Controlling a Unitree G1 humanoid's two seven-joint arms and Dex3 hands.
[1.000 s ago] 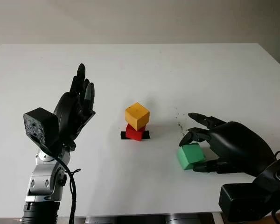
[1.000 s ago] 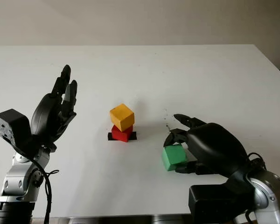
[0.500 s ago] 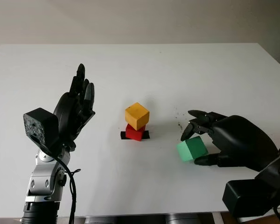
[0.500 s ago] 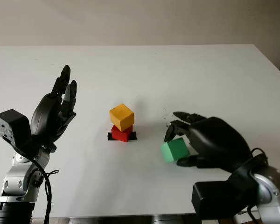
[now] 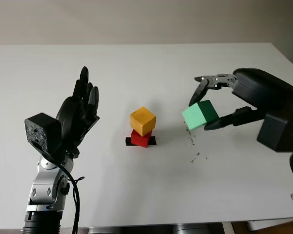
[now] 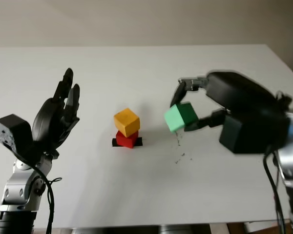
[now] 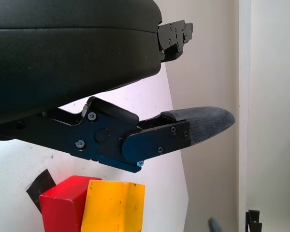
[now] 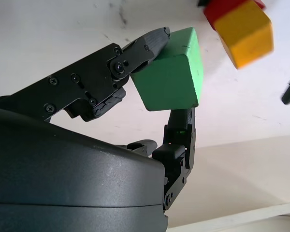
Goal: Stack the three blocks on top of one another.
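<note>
Green block (image 5: 200, 115) now lifted off the worktop (image 5: 146, 195), pinched in right hand (image 5: 219, 100), beside yellow block (image 5: 142, 121) on red block (image 5: 140, 138). Left hand (image 5: 80, 114) open, raised left. Placement next.

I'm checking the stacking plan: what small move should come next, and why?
Probably carry the green block leftward over the yellow block. The right hand holds it aloft beside the stack, and yellow already sits on the red block.
</note>
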